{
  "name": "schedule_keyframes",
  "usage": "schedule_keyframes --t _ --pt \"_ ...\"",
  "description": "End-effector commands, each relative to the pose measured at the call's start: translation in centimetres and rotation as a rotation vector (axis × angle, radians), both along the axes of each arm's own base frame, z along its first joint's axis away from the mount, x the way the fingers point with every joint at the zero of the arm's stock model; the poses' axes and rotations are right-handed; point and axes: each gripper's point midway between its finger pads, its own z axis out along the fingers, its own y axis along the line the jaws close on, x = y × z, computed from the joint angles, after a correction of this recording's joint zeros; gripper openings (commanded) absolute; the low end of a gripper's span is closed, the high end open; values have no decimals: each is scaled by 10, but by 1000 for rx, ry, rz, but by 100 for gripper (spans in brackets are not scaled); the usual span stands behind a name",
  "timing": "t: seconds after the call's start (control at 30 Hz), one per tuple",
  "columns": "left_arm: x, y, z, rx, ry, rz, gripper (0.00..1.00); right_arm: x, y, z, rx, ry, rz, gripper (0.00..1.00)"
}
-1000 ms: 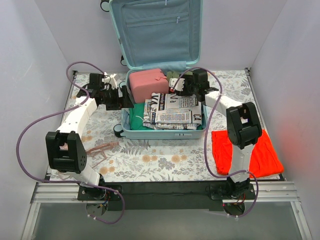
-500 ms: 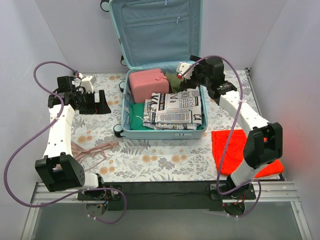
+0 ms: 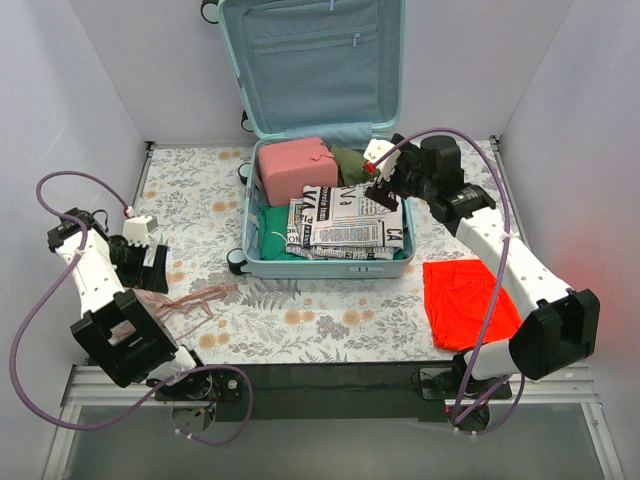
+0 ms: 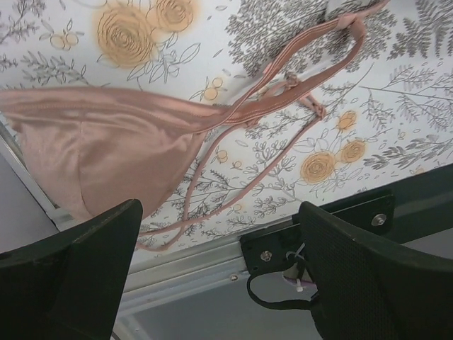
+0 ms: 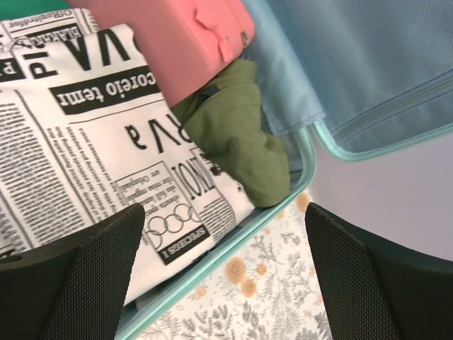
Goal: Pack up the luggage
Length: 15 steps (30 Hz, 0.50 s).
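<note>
The pale mint luggage (image 3: 392, 262) lies open at the back centre, its lid (image 3: 310, 60) upright against the wall. Inside lie a pink pouch (image 3: 294, 168), an olive item (image 3: 350, 160), a newspaper-print cloth (image 3: 345, 225) and green cloth (image 3: 270, 222). My right gripper (image 3: 385, 190) is open and empty over the case's right rim (image 5: 233, 248); its view shows the print cloth (image 5: 78, 142), olive item (image 5: 233, 142) and pouch (image 5: 170, 35). My left gripper (image 3: 150, 265) is open and empty at the far left, above a pink strappy garment (image 3: 185, 298), which covers part of the left wrist view (image 4: 106, 149).
A red-orange garment (image 3: 470, 300) lies on the floral tablecloth (image 3: 320, 320) at front right. The table's metal front rail (image 4: 191, 269) and black base plate (image 3: 330, 385) run along the near edge. White walls enclose both sides and the back.
My left arm has swung back from beside the case to the far left, over the pink garment. My right gripper has risen over the case's right rim.
</note>
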Motion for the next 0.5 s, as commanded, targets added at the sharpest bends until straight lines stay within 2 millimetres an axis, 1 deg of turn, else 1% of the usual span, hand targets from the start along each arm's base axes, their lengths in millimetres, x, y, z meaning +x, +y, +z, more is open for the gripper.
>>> schedule_keyframes --t 0.0,0.03,0.07,0.1,0.13,0.17,0.2,0.23,0.27,0.33,0.37,0.4,0.43,0.47 --pt "-15 18 -13 18 27 -52 92 -18 -6 -1 30 46 -22 98" --pt "-18 23 -17 19 32 -41 93 -21 -6 -1 27 48 -22 98" --pt "-20 25 -23 22 34 -64 93 -24 -7 0 30 44 -22 98" --pt "-26 22 -32 10 54 -70 93 -25 -9 1 30 43 -27 98" --pt "-29 24 -38 15 55 -67 93 -27 -10 -1 29 48 -29 98" --pt "-23 31 -43 50 28 -68 93 -27 -10 0 31 49 -32 98" --pt "-26 29 -53 49 36 -69 93 -28 -11 0 32 52 -38 98" --pt "-25 33 -58 67 33 -73 93 -30 -11 -1 35 63 -39 99" --pt "-19 40 -62 99 6 -71 93 -30 -11 2 38 60 -43 98" --pt "-20 39 -75 98 10 -77 93 -32 -13 1 40 68 -51 98" --pt "-15 43 -80 116 -9 -77 93 -33 -14 0 40 70 -53 98" --pt "-15 44 -85 121 -12 -78 93 -34 -14 -1 37 74 -54 98" --pt "-23 40 -98 116 10 -88 94 -35 -15 -1 37 76 -58 98" --pt "-24 41 -103 130 8 -96 94 -35 -16 -2 39 80 -62 98"
